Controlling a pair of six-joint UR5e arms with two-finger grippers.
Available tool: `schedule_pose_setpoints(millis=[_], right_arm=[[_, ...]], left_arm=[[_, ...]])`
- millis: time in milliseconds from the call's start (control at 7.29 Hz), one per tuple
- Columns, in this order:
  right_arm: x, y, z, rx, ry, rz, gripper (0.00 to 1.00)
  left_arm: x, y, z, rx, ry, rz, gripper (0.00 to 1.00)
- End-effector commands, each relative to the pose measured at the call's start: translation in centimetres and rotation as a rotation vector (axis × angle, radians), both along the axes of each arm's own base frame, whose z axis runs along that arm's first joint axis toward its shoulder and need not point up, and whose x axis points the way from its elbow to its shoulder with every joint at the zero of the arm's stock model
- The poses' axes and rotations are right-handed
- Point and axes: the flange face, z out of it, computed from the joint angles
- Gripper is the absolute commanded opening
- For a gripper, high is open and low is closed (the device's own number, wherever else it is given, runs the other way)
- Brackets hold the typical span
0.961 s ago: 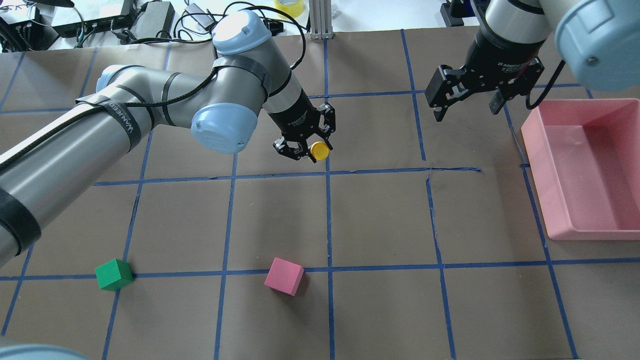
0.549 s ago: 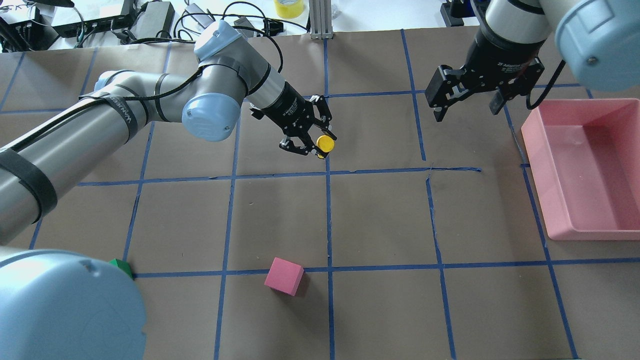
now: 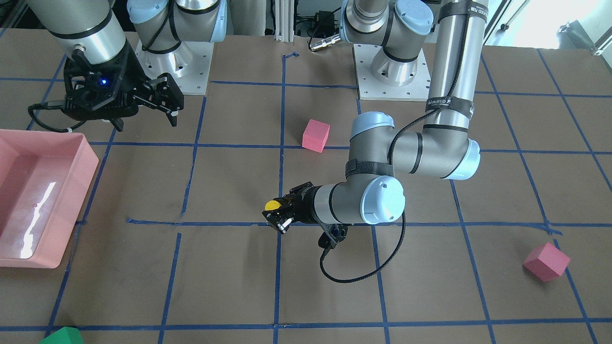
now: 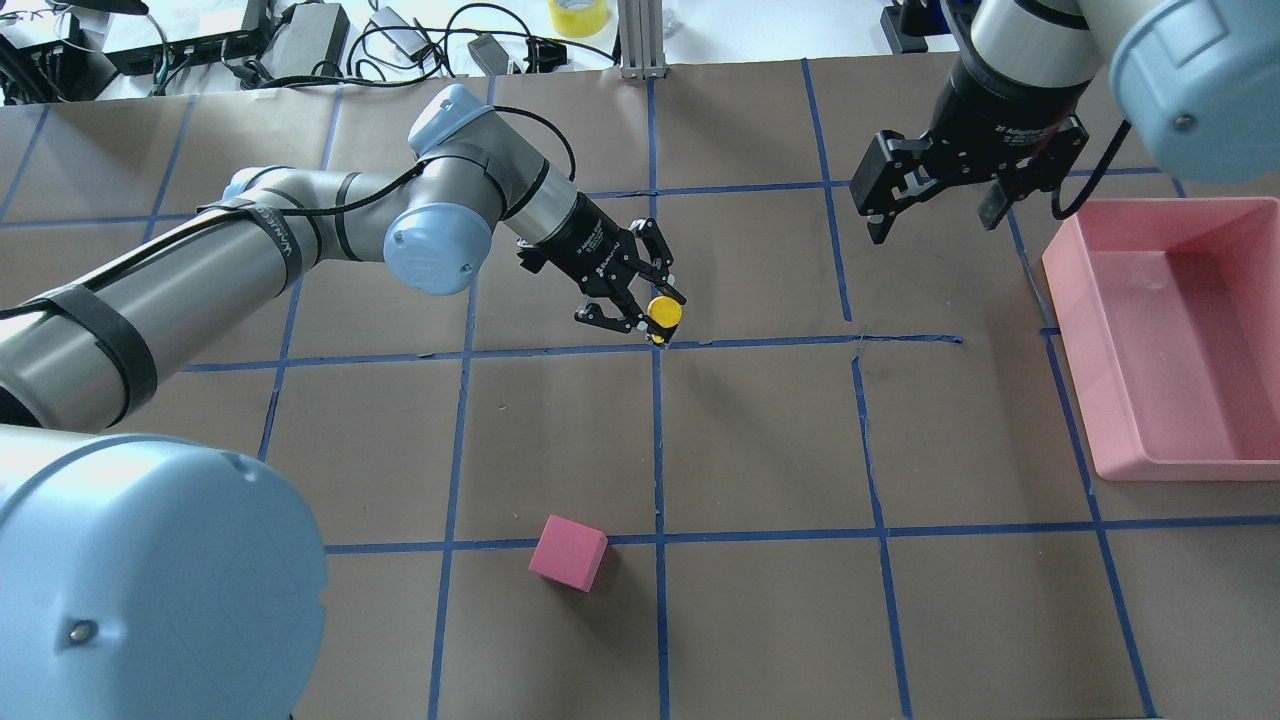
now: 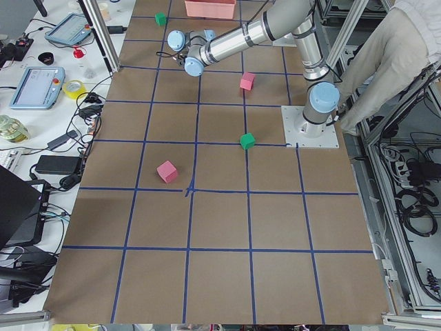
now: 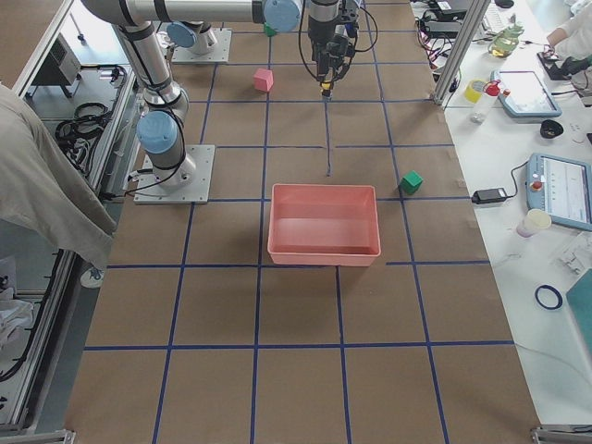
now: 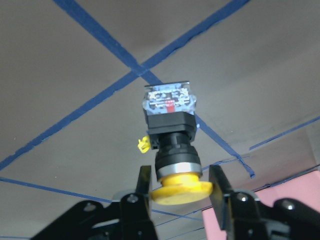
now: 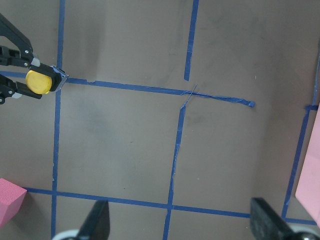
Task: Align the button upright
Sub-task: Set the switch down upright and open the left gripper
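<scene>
The button [image 4: 664,311] has a round yellow cap, a black body and a grey block base. My left gripper [image 4: 650,320] is shut on it at the cap, low over a crossing of blue tape lines. The cap faces up in the overhead view. In the left wrist view the button [image 7: 170,125] points base-first at the table, with fingers [image 7: 144,186] on both sides of the cap. I cannot tell if the base touches the paper. It also shows in the front view [image 3: 273,205] and the right wrist view [image 8: 39,81]. My right gripper [image 4: 937,218] is open and empty, high at the far right.
A pink tray [image 4: 1180,468] stands at the right edge. A pink cube [image 4: 568,552] lies toward the near side, and a second pink cube [image 3: 546,261] and a green cube [image 3: 62,336] show in the front view. My left arm's elbow [image 4: 150,580] fills the overhead view's lower left.
My left gripper has carried the button down and slightly right, to the tape crossing. The left elbow has swung into the lower left and now covers the green cube. The right arm has not moved.
</scene>
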Motion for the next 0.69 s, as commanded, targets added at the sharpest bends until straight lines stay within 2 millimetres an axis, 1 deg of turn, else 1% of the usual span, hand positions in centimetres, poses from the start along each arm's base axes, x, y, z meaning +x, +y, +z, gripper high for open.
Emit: schedule_pose_setpoints(millis=[0, 137, 275, 412, 549], right_arm=[[0.0, 0.0, -0.1, 0.000, 0.000, 0.000, 1.00], [0.0, 0.0, -0.1, 0.002, 0.000, 0.000, 1.00], [0.0, 0.0, -0.1, 0.000, 0.000, -0.001, 1.00], [0.0, 0.0, -0.2, 0.003, 0.000, 0.000, 1.00], [0.0, 0.0, -0.1, 0.000, 0.000, 0.000, 1.00]], left_arm=[[0.1, 0.1, -1.3, 0.017, -0.008, -0.003, 0.10], [0.1, 0.1, -1.5, 0.017, -0.009, -0.005, 0.23], [0.1, 0.1, -1.6, 0.016, -0.012, -0.006, 0.72], [0.0, 0.1, -1.4, 0.008, -0.007, -0.014, 0.86], [0.2, -0.2, -0.5, -0.031, -0.020, -0.028, 0.95]])
